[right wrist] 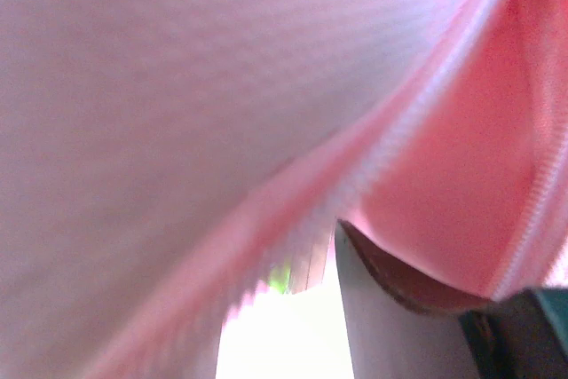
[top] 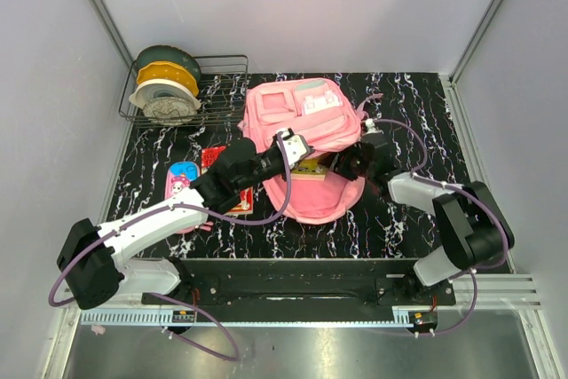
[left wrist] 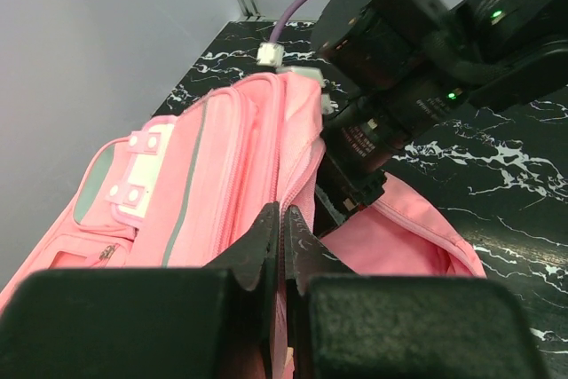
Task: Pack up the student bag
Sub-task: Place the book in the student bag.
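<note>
A wire dish rack (top: 222, 86) sits upper left in the top view, with a small pencil case (top: 180, 180) below it on the tabletop (top: 417, 122). The student bag (top: 297, 108) lies at centre, and the left gripper (top: 308, 159) has its fingers clenched on the bag's zipper edge. Right of centre, the right gripper (top: 349, 164) reaches into the bag's opening; its fingers are opening.

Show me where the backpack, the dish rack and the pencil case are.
backpack (top: 297, 108): top view, on its front pocket.
dish rack (top: 227, 95): top view, on its bare wire part.
pencil case (top: 182, 175): top view, on its upper face.
</note>
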### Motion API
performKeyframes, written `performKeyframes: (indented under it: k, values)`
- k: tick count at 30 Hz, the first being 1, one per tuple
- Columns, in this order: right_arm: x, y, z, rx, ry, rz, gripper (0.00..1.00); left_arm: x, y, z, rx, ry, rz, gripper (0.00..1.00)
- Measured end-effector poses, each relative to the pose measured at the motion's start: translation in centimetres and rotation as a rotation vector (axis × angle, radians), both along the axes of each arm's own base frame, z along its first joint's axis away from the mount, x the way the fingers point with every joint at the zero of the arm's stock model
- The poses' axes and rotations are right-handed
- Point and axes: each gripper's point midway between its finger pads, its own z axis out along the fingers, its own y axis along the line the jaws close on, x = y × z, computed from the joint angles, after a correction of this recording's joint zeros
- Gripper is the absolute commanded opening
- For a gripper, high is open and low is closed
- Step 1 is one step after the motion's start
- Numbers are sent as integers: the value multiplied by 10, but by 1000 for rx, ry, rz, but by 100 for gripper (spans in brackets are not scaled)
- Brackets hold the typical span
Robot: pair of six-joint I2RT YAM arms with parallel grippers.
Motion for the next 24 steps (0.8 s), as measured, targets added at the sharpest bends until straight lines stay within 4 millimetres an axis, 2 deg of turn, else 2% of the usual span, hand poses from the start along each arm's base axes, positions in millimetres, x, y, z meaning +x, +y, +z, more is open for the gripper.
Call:
performKeyframes:
  k: [4, 8, 12, 16, 20, 22, 24]
  values:
    - [-4, -18, 16, -23, -63, -84, 56, -1, 0, 0, 0, 2, -3, 0]
    - [-13, -49, 35, -69, -127, -211, 55, -4, -3, 3, -14, -4, -27, 0]
    - [-25, -83, 37, -118, -149, -361, 54, -10, -10, 1, -19, 5, -78, 0]
    - [-43, -111, 33, -128, -163, -483, 54, -12, -25, -21, 5, 51, -138, 0]
    - [-65, -119, 41, -72, -205, -492, 54, -10, -37, -33, 18, 77, -169, 0]
    - [-75, -115, 59, -4, -247, -469, 55, -9, -37, -34, 20, 77, -168, 0]
    - [-85, -107, 82, 77, -285, -427, 61, -8, -38, -32, 14, 70, -164, 0]
